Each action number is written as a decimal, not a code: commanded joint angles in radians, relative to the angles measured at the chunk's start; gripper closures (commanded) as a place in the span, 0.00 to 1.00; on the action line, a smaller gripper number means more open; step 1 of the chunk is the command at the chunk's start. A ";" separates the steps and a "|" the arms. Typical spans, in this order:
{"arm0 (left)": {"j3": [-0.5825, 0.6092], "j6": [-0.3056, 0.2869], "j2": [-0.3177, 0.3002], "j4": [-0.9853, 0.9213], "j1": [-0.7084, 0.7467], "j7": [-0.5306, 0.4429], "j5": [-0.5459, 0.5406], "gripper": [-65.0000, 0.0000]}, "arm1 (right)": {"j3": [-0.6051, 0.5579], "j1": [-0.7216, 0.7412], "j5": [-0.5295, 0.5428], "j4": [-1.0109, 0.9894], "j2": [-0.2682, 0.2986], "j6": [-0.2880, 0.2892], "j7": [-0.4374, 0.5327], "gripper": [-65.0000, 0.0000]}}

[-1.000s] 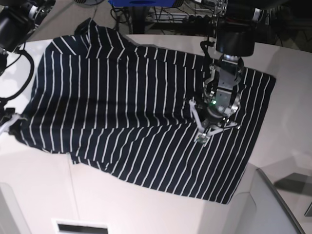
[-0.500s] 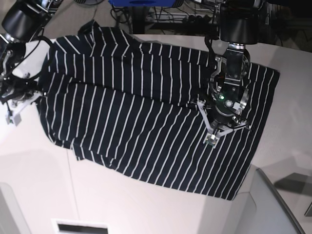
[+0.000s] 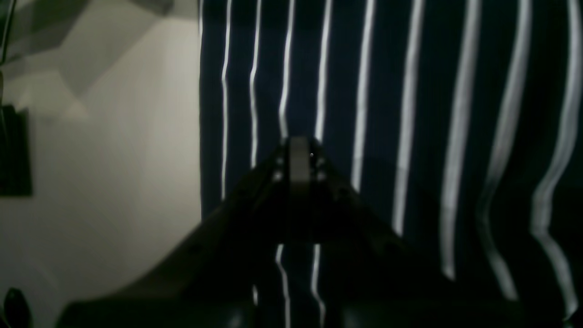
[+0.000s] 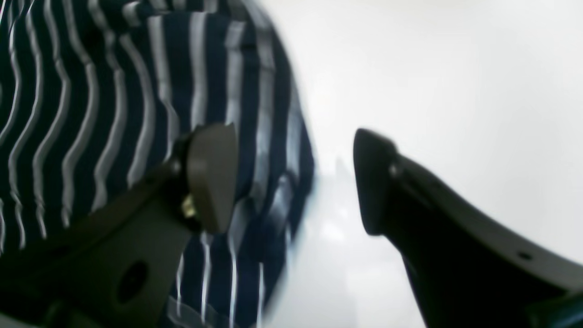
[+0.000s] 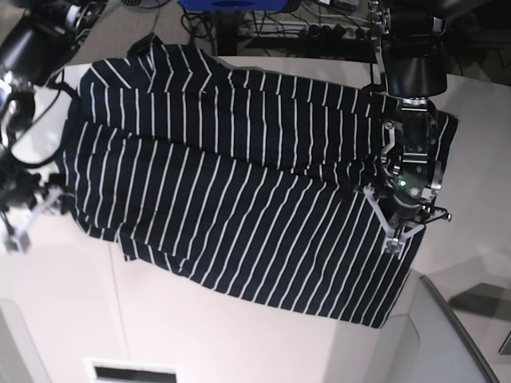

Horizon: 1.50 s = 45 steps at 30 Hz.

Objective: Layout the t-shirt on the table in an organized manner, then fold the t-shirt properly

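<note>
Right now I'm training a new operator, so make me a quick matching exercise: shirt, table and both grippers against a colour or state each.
Things:
1. t-shirt
2. table
3. left gripper
4. right gripper

Colour or state:
A. open, at the shirt's edge
B. plain white
C. dark with thin white stripes
D. shut, over the shirt

Pairs: 1-C, 2-B, 3-D, 4-A

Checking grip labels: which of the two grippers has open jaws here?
The right gripper: its jaws stand apart over the t-shirt's edge. The left gripper is shut.
</note>
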 commanded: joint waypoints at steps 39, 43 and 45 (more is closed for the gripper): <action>-0.101 0.005 -0.079 -0.018 0.014 -0.102 -0.006 1.00 | -0.074 0.321 -0.109 -0.500 0.148 0.002 0.496 1.00; -0.101 0.005 -0.073 -0.018 -0.021 -0.102 -0.008 1.00 | -0.133 0.340 -0.109 -0.495 0.148 0.002 0.561 1.00; -0.093 0.005 -0.071 -0.018 -0.039 -0.102 -0.008 1.00 | -0.197 0.340 -0.109 -0.497 0.151 0.002 0.617 1.00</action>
